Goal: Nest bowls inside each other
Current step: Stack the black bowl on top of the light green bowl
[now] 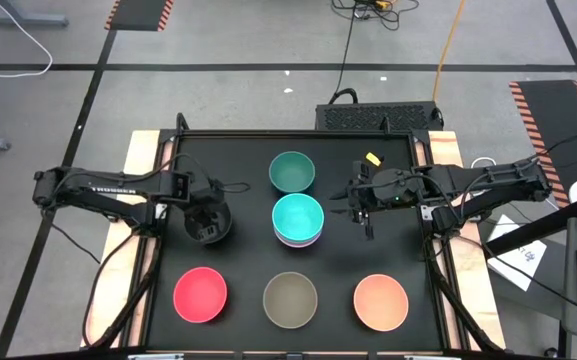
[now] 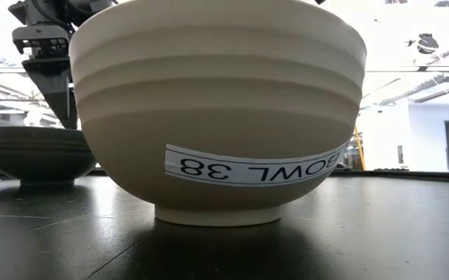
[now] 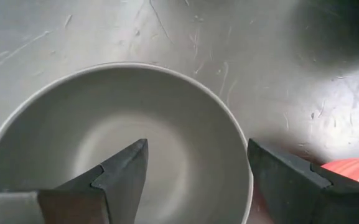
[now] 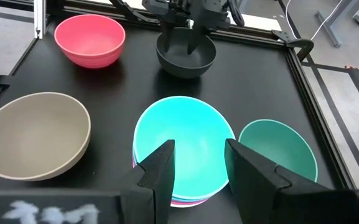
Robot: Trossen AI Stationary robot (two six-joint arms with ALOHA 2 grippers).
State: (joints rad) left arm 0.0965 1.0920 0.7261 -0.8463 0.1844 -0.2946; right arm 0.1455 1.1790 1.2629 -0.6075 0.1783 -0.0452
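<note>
6 spots on the table (image 1: 248, 262) hold bowls: 1 stack (image 1: 298, 220) in the middle with a light blue bowl on top, and 5 singles around it. The black bowl (image 4: 195, 62) sits left of the stack, and I judge it to be the one now being picked up. My left gripper (image 3: 198, 146) hangs over it with jaws wide, 1 finger inside the bowl and 1 outside, straddling the wall. To do this well I would go low enough to bite below the lip, close squarely on the wall, lift straight, then centre over the stack before letting go. My right gripper (image 4: 198, 146) waits just right of the stack, jaws about half apart and holding nothing; I would keep it clear of the path.

The stack's count is hidden: only lavender and pink edges show under the top bowl. The olive-grey bowl (image 2: 220, 109) fills the low view, so I cannot judge how deep the left fingers reach.
</note>
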